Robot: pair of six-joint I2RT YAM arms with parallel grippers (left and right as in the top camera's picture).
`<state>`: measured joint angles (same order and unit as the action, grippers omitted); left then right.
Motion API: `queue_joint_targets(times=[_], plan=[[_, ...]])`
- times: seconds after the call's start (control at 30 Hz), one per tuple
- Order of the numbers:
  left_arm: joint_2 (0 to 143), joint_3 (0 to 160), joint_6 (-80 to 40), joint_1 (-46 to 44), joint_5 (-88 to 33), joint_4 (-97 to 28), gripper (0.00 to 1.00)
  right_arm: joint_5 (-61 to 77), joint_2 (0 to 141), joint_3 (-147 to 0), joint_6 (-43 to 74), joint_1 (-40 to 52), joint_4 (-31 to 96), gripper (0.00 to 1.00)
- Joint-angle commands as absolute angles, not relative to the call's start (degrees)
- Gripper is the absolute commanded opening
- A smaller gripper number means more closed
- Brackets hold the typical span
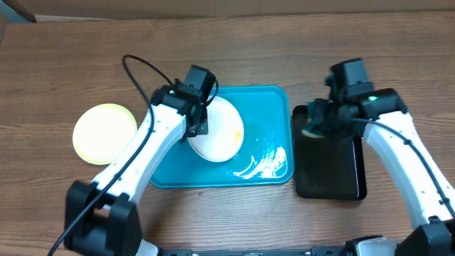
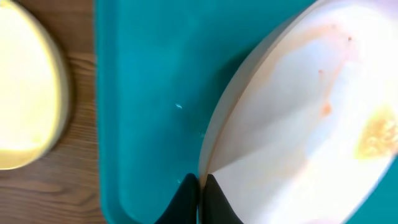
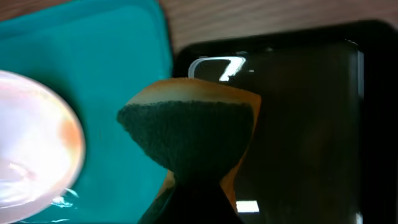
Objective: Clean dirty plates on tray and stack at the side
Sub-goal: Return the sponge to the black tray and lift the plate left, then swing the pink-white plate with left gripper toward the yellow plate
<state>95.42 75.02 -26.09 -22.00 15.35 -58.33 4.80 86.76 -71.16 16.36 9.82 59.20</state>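
I judge the step in hand to be the wiping of the white plate [image 1: 222, 131], which lies on the left half of the tray [image 1: 274, 107]. My left tool [image 2: 199, 190] is clamped on the plate's rim at its left edge, the two fingers pressed together over the thin lip, and in the left wrist view the plate looks tipped up a little from the tray floor, though I cannot tell how far. An orange-yellow smear [image 2: 375, 137] shows on the plate's far side, toward the right of that frame, with fainter brown streaks nearer the rim, so this plate is not yet clean. My right tool [image 1: 316, 126] is clamped on a sponge [image 3: 186, 127] and hangs over the upper left corner of the black tray [image 1: 330, 171], just beside the tray's right edge and well apart from the plate. The next move, as I read it, calls for setting the sponge down on the black tray while the left tool holds the rim. Wet streaks [image 1: 263, 163] lie on the tray's lower right. The yellow plate [image 1: 104, 133] sits on the tabletop [image 1: 71, 57] at frame left, near the tray, and looks clean. I see no third plate.
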Motion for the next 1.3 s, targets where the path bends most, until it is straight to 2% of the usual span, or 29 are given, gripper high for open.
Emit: queue_joint_targets(times=[0.0,0.37,0.53,0.8,1.03,1.27], plan=[[91.20,74.91,-27.46,-21.78,22.57,-58.26,0.04,7.73,86.96,-69.14,12.51,6.74,59.24,0.04],[87.94,74.91,-27.46,-21.78,30.13,-58.83,0.04,7.86,87.74,-50.19,12.62,4.54,44.18,0.04],[87.94,75.22,-27.51,-21.78,30.74,-60.01,0.04,7.77,91.96,-46.17,15.75,4.51,41.58,0.04],[87.92,76.64,-27.49,-21.78,31.18,-62.24,0.04,7.77,94.74,-47.79,16.05,4.51,42.50,0.04],[87.92,80.42,-27.51,-21.78,32.69,-64.34,0.04,7.77,91.35,-59.42,16.08,4.36,50.06,0.04],[87.92,83.15,-27.44,-22.85,41.47,-65.89,0.04,5.48,91.57,-60.27,16.12,4.38,50.61,0.04]])
